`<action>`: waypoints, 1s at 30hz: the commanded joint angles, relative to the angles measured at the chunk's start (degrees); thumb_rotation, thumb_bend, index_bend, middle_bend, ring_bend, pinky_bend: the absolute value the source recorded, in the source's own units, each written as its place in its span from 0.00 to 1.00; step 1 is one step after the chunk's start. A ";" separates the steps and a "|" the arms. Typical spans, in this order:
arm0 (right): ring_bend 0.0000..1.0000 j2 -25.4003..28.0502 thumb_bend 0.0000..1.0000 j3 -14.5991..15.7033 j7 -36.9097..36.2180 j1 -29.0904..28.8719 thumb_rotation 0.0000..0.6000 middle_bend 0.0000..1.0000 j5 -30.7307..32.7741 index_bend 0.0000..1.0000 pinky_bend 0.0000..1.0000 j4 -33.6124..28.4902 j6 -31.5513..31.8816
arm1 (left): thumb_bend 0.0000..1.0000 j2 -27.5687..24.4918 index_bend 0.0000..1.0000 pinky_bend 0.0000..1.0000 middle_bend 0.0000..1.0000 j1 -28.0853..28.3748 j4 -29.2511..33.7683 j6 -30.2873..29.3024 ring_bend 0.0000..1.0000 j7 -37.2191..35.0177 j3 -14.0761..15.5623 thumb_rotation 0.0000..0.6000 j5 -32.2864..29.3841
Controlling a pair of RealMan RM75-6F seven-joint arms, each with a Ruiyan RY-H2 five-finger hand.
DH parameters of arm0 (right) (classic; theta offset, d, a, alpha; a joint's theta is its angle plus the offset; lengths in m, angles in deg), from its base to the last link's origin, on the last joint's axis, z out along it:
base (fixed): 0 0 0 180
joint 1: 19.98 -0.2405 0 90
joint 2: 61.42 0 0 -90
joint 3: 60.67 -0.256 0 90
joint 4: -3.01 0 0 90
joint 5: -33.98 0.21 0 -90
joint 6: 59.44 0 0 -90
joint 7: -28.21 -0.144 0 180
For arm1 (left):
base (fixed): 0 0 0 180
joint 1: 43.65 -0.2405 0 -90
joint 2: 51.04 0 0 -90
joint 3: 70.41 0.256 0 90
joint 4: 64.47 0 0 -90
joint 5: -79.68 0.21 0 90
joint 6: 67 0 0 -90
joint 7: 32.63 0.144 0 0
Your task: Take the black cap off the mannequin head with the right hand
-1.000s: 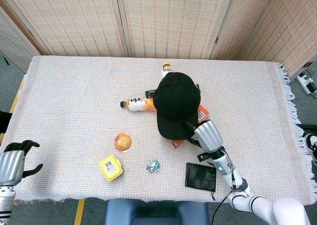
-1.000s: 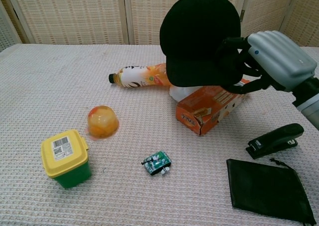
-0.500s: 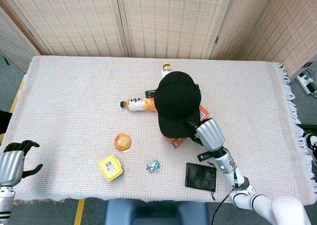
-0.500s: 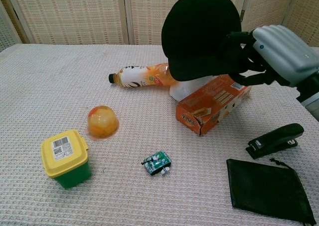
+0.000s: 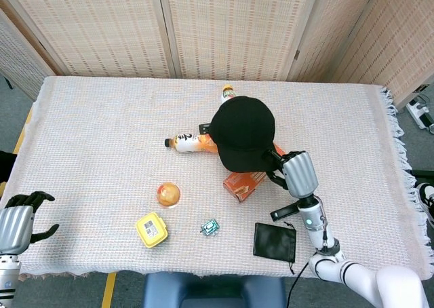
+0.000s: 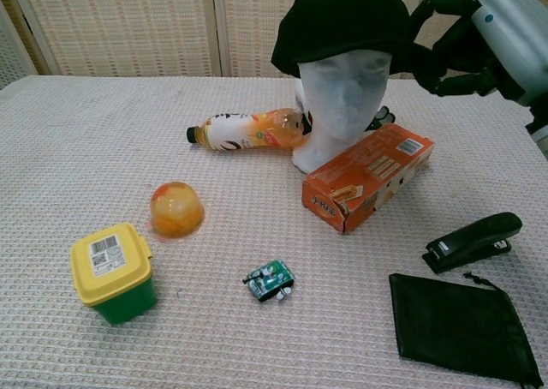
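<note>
I have my right hand (image 6: 479,42) gripping the brim side of the black cap (image 6: 342,20), dark fingers curled onto its edge. The cap sits tilted up on the white mannequin head (image 6: 338,115), face showing, behind the orange box (image 6: 368,176). My left hand (image 5: 20,220) hangs off the table's near corner, fingers loosely apart, holding nothing.

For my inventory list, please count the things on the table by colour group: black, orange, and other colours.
Black: 4 (black cap, stapler, pouch, object behind the mannequin head)
Orange: 3 (bottle, box, jelly cup)
Other: 4 (white mannequin head, yellow-lidded green tub, small green item, second bottle behind the head)
Total: 11
</note>
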 commanded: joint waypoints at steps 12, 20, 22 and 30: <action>1.00 2.03 0.93 -7.53 1.55 -3.09 1.00 1.00 6.99 0.69 1.00 -3.84 -1.92 | 0.19 -0.05 0.40 0.28 0.36 0.43 0.41 0.41 0.37 0.66 0.01 1.00 0.23; 1.00 4.99 0.94 -10.28 2.48 -4.06 1.00 1.00 9.99 0.69 1.00 -2.95 -3.31 | 0.19 0.02 0.40 0.28 0.36 0.73 0.51 0.71 0.36 1.04 -0.04 1.00 0.19; 1.00 6.24 0.94 -10.13 2.94 -3.79 1.00 1.00 10.01 0.69 1.00 -3.18 -3.37 | 0.19 0.03 0.40 0.28 0.36 0.80 0.49 0.81 0.36 1.11 -0.01 1.00 0.20; 1.00 15.12 0.94 -6.70 6.31 0.55 1.00 1.00 9.56 0.70 1.00 -8.90 -4.78 | 0.19 0.16 0.40 0.28 0.35 1.08 0.46 1.23 0.36 1.06 0.16 1.00 0.41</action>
